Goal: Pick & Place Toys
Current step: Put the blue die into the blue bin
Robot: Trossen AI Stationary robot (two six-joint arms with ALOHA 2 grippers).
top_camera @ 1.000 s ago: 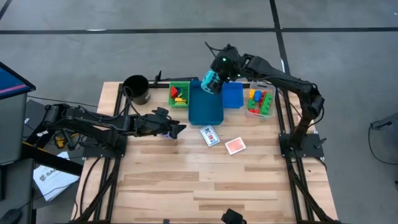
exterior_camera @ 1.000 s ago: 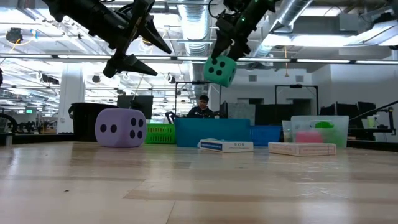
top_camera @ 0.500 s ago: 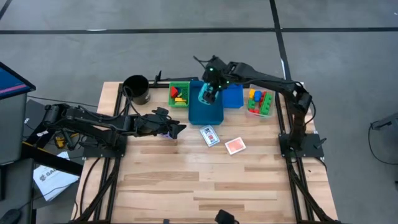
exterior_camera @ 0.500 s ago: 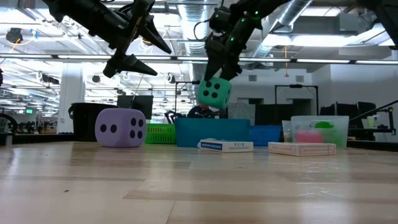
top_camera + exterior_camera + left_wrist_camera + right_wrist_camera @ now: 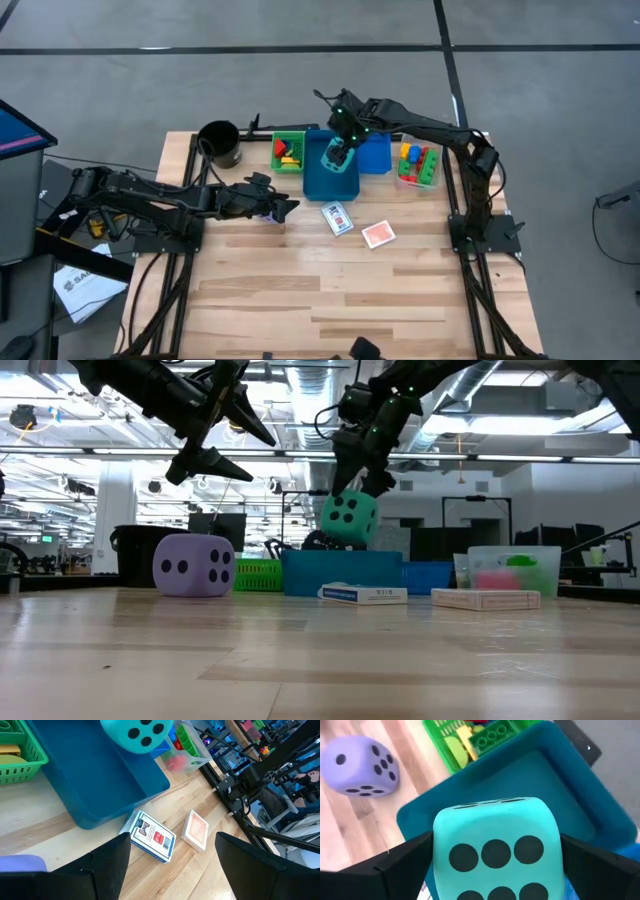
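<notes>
Over the table's blue bin (image 5: 330, 180), the right gripper (image 5: 338, 152) clamps the cyan die (image 5: 350, 520).

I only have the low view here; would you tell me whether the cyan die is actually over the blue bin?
Observer: Yes, seen from above, the cyan die hangs over the large blue bin.
Operator: Is anything already in that bin?
Observer: In the right wrist view, the part of its floor that shows is bare, and the die sits between the right gripper's fingers.
Operator: And the left arm?
Observer: The left gripper hovers open above the purple die, holding nothing.
</notes>
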